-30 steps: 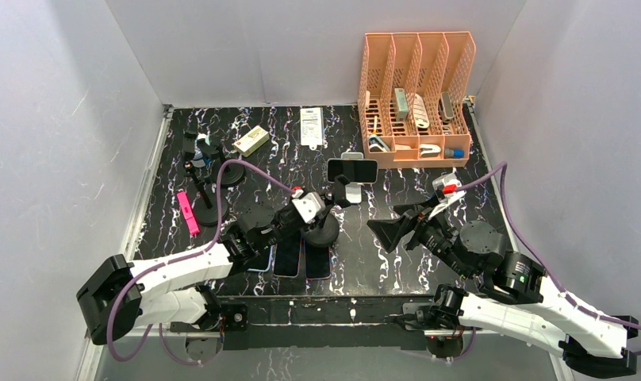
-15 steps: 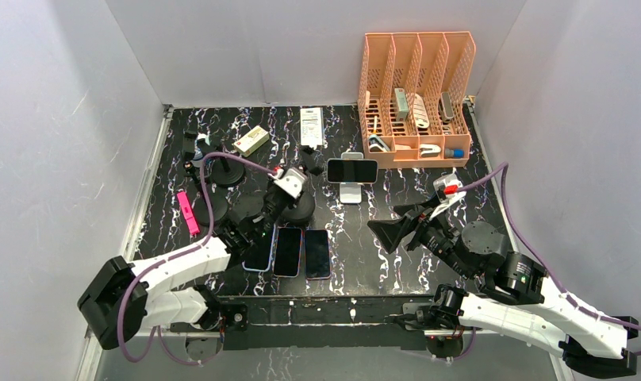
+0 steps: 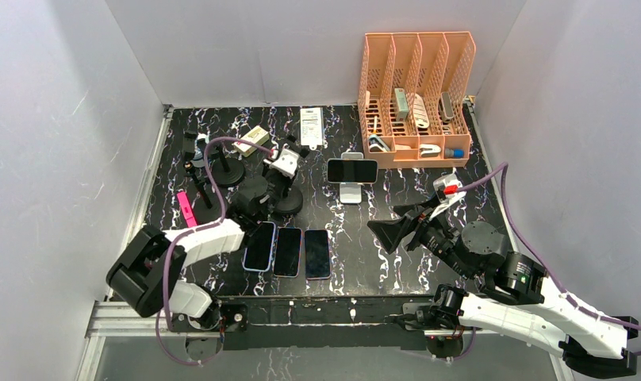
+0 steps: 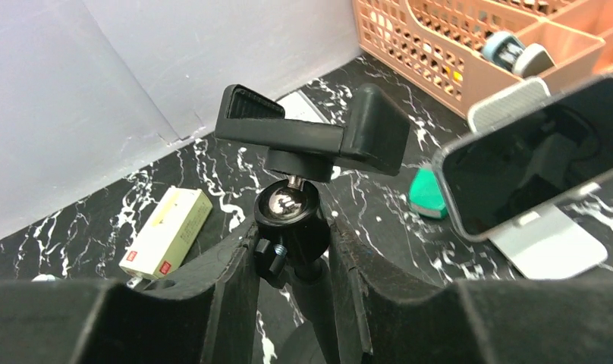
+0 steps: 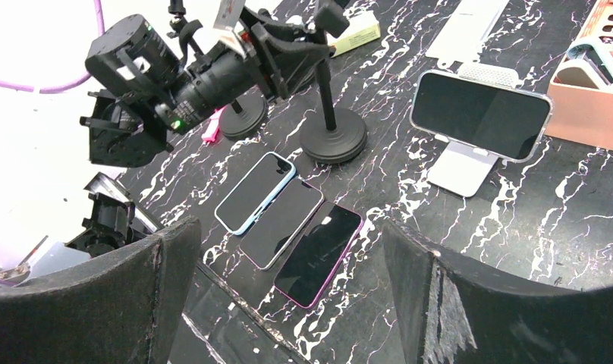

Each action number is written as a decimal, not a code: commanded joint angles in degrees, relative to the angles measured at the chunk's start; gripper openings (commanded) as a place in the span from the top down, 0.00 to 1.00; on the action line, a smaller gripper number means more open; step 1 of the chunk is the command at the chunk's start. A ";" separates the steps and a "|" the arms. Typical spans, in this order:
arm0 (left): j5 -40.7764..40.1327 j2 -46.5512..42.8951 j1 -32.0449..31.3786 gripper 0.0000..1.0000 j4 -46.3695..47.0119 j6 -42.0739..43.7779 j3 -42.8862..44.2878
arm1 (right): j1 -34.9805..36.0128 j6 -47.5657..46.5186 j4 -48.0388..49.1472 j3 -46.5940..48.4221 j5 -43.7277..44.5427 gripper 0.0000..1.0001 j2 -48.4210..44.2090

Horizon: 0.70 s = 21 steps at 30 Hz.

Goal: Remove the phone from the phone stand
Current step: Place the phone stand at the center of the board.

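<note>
A dark-screened phone point(image 3: 352, 170) lies sideways on a white phone stand point(image 3: 350, 193) at the back middle; the phone point(image 4: 539, 155) shows to the right in the left wrist view and the phone point(image 5: 482, 114) at upper right in the right wrist view. My left gripper point(image 3: 284, 168) point(image 4: 292, 250) is shut on the ball joint of a black pole stand point(image 4: 311, 133) whose clamp is empty, left of the phone. My right gripper point(image 3: 390, 232) point(image 5: 288, 258) hangs open, right of and nearer than the phone, holding nothing.
Three phones point(image 3: 289, 251) lie flat side by side near the front edge. An orange organiser point(image 3: 416, 95) stands at the back right. More black stands point(image 3: 226, 171), a pink marker point(image 3: 188, 213), a cream box point(image 3: 251, 140) and a white packet point(image 3: 311, 125) lie to the left and back.
My left arm has carried the black pole stand from the table's middle back and to the left, uncovering the three flat phones. The right arm has not moved.
</note>
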 commanded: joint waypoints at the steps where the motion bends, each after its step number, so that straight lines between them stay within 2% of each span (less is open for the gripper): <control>1: -1.03 2.36 2.58 1.00 10.56 -0.68 6.80 | 0.05 -0.32 2.04 0.31 0.17 0.04 -0.32; 15: -1.54 12.63 9.29 1.00 13.95 -2.59 14.44 | 0.05 -1.49 1.58 0.04 1.09 0.04 -0.97; 21: -2.50 14.49 10.47 1.00 14.25 -2.70 15.17 | 0.05 -0.86 0.45 -0.20 1.38 0.04 -2.17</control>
